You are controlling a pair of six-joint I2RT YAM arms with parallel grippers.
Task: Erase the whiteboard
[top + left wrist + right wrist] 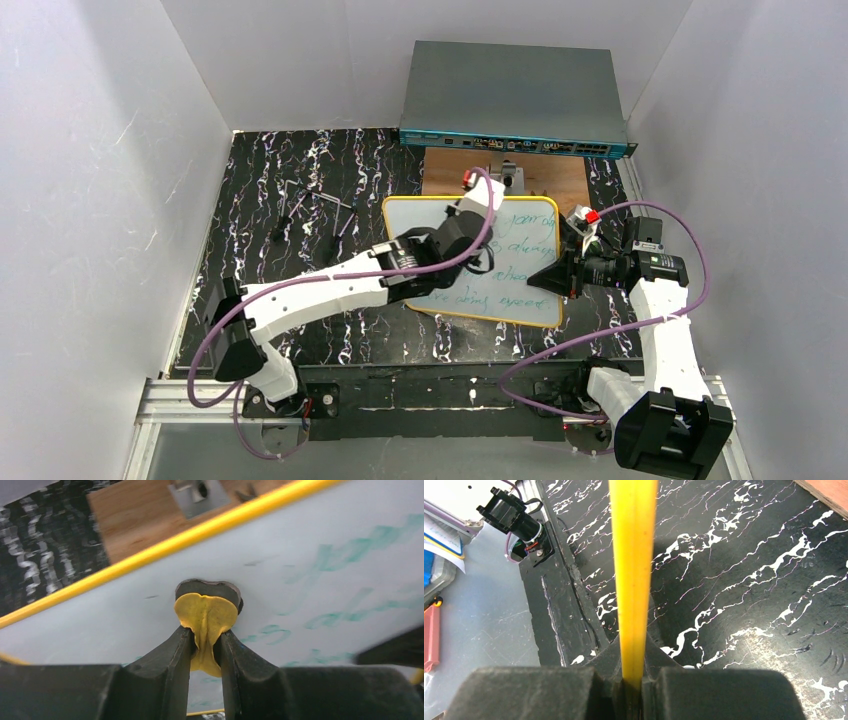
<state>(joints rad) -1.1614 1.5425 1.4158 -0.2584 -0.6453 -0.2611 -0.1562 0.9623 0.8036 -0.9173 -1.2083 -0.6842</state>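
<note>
Whiteboard point(530, 300), white with a thin yellow rim, is held tilted above the black marbled mat point(300, 160), slightly toward 3 o'clock of the table's middle, with green-blue handwriting point(350, 550) across its right half. At its 9 o'clock, well apart, a few small dark metal tools point(310, 205) lie on the mat. From 7 o'clock the left arm point(330, 285) reaches slantwise over the whiteboard's left half and hides much of that side. The left gripper point(206, 640) is near the far rim, its fingers squeezed onto a yellow eraser pad point(206, 612) whose dark face presses on the white surface. Where the pad sits the surface is nearly bare, and the writing starts toward 3 o'clock. At 12 o'clock, just past the rim, is a brown wooden board point(450, 170) bearing a small metal bracket point(510, 178), and behind it a grey flat box point(515, 95) with a row of ports. At 3 o'clock the right gripper point(633, 680) has its fingers pinched on the whiteboard's right rim, the yellow edge running straight between them. Both purple cables point(520, 365) loop over the mat at 5 and 7 o'clock.
</note>
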